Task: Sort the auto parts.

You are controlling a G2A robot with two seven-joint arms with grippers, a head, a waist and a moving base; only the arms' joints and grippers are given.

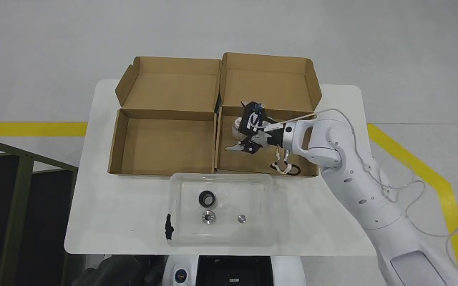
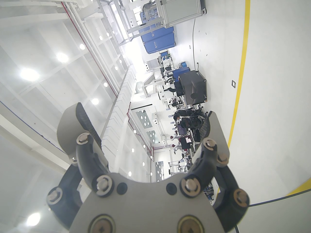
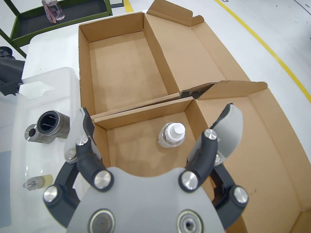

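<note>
Left box (image 1: 163, 146) and right box (image 1: 227, 161) sit side by side behind the bin (image 1: 222, 176). Three parts (image 1: 207, 198) (image 1: 207, 217) (image 1: 242, 218) lie in the bin. A capped part (image 3: 171, 135) lies in the right box.

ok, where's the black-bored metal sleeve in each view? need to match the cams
Top view: black-bored sleeve lies in the clear bin, in the half nearer the cardboard boxes.
Right wrist view: sleeve in the same bin, close to the box wall.
Left wrist view: camera faces the hall, away from the table.
Shared landmark: the clear bin beside the boxes.
</note>
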